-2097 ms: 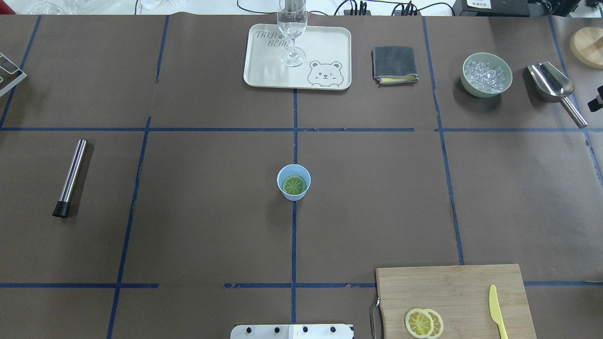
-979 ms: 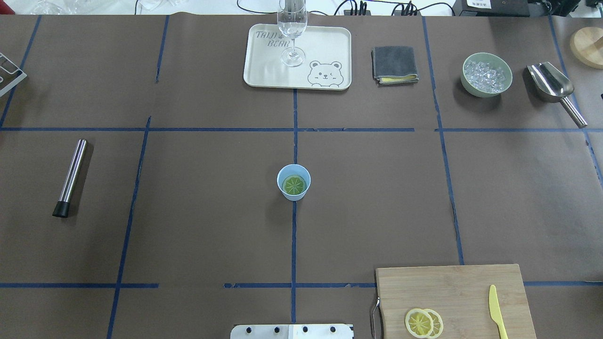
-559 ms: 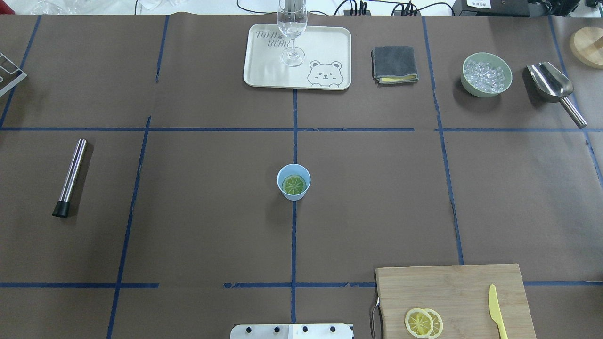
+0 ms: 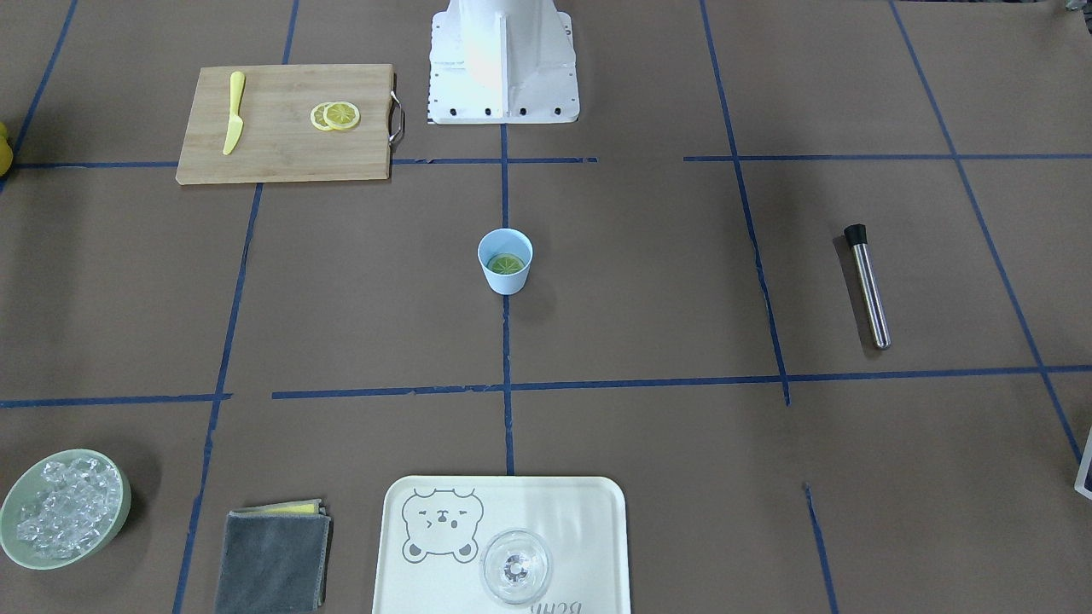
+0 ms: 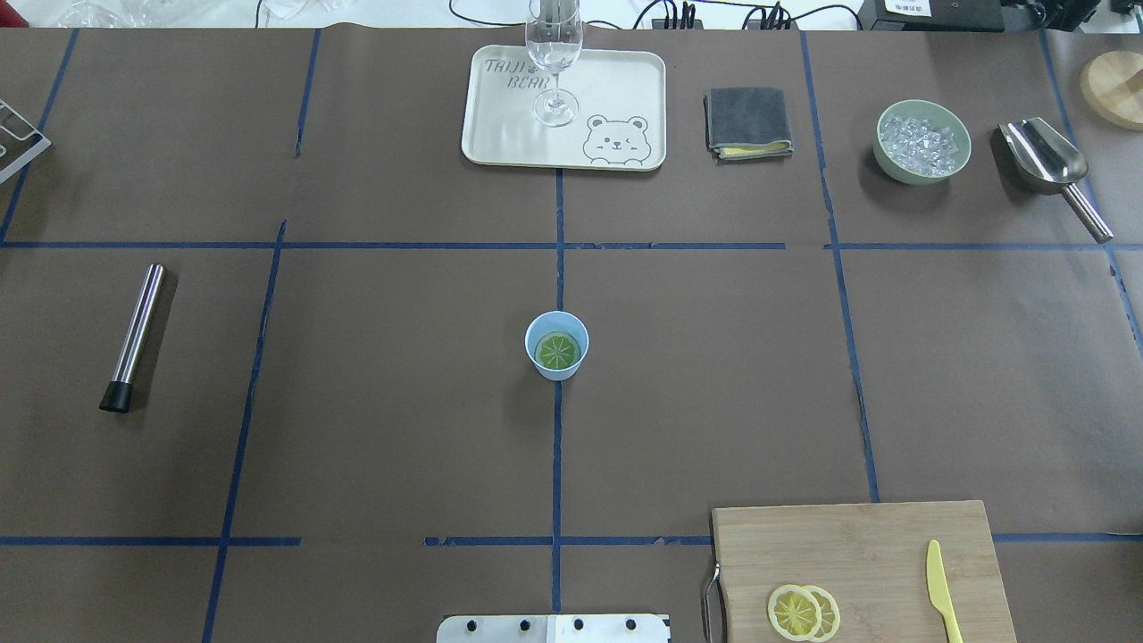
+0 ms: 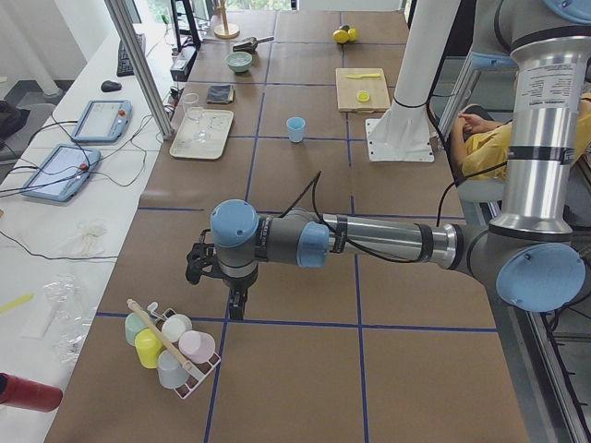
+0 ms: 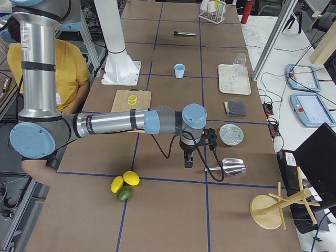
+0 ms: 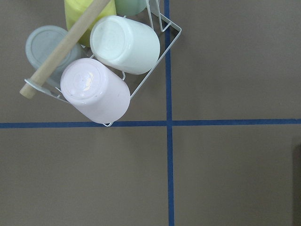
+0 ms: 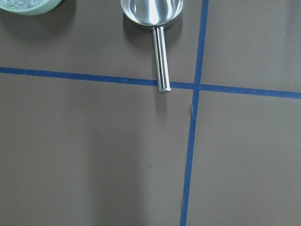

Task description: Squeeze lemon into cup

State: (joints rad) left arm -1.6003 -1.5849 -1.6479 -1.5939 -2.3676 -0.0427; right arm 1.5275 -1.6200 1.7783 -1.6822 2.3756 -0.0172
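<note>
The cup (image 5: pixel 556 346) stands in the middle of the desk (image 5: pixel 357 402), and a round slice (image 5: pixel 557 350) lies flat inside it (it looks greenish there, so it may not be the lemon). Two lemon slices (image 5: pixel 803 613) lie on the wooden board (image 5: pixel 848 554). Both arms are parked far out at the desk's ends. The left pincer (image 6: pixel 235 300) and right pincer (image 7: pixel 188 160) look too small; I cannot tell if they are apart or together. Next, I think the right arm should reach for a slice on the board.

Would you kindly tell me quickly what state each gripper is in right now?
Left gripper: cannot be told; it shows only in the side view.
Right gripper: cannot be told; it shows only in the side view.
</note>
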